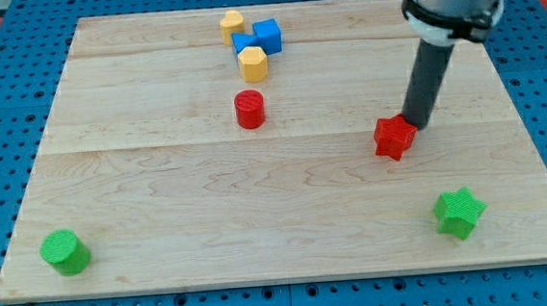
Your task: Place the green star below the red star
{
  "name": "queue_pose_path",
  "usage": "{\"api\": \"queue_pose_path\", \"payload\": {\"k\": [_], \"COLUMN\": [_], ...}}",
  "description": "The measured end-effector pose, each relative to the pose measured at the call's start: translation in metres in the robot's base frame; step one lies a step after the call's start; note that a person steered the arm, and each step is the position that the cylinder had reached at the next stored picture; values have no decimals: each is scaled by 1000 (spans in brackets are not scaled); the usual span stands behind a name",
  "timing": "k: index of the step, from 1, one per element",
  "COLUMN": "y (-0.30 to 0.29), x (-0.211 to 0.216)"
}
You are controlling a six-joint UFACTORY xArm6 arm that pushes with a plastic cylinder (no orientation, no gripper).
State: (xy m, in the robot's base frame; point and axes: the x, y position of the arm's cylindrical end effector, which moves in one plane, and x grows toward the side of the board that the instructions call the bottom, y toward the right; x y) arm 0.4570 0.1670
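Fig.: my tip (417,124) touches red star (394,137) at its upper-right edge (no hand fitted, so no grip state). Green star (459,211) sits near table (261,250) bottom-right, below-right of red; final alignment remains.

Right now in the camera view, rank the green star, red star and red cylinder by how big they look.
1. green star, largest, though nearest the view's bottom, which may inflate it.
2. red star, only slightly smaller; close call.
3. red cylinder, smallest.

my tip (417,124) touching red star (394,137), green star (458,212) below
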Motion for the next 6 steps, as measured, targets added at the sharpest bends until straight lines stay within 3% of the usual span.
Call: {"api": "queue_pose_path", "payload": {"k": [1,2,4,5,6], "y": [66,78,-19,43,21], "x": [66,147,69,126,162]}}
